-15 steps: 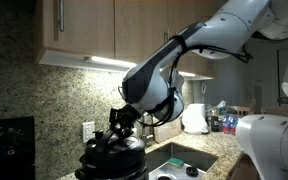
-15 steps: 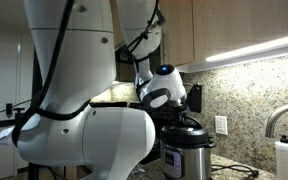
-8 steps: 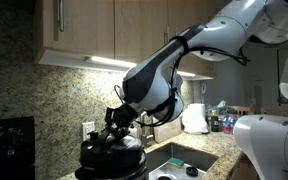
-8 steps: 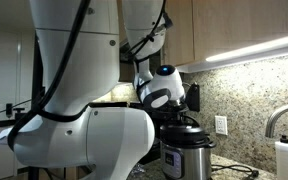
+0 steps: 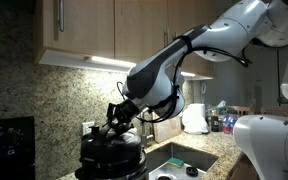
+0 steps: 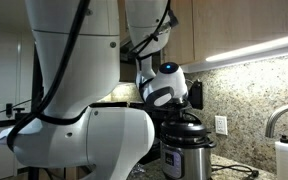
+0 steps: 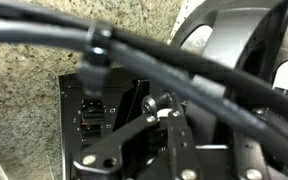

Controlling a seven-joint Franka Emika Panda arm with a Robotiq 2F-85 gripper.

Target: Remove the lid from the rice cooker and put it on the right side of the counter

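Note:
In an exterior view the black rice cooker (image 5: 112,168) stands on the granite counter (image 5: 206,150), left of the sink. The round black lid (image 5: 110,147) sits at its top, slightly tilted. My gripper (image 5: 114,128) comes down from above and is shut on the lid's raised handle. From the opposite side, the rice cooker (image 6: 187,160) shows its steel body, with the lid (image 6: 189,131) and gripper (image 6: 187,116) above it. In the wrist view the gripper (image 7: 168,116) has its jaws together over the black lid (image 7: 134,100); the handle itself is hidden by the linkage.
A steel sink (image 5: 187,162) lies right of the cooker, with bottles (image 5: 220,121) and a white object (image 5: 194,119) behind it. A black stove (image 5: 8,146) stands at the left. Cabinets (image 5: 84,25) hang overhead. A faucet (image 6: 276,119) and soap dispenser (image 6: 284,160) show too.
The gripper, still shut on the lid's handle, has edged slightly left and up, and the lid has shifted with it.

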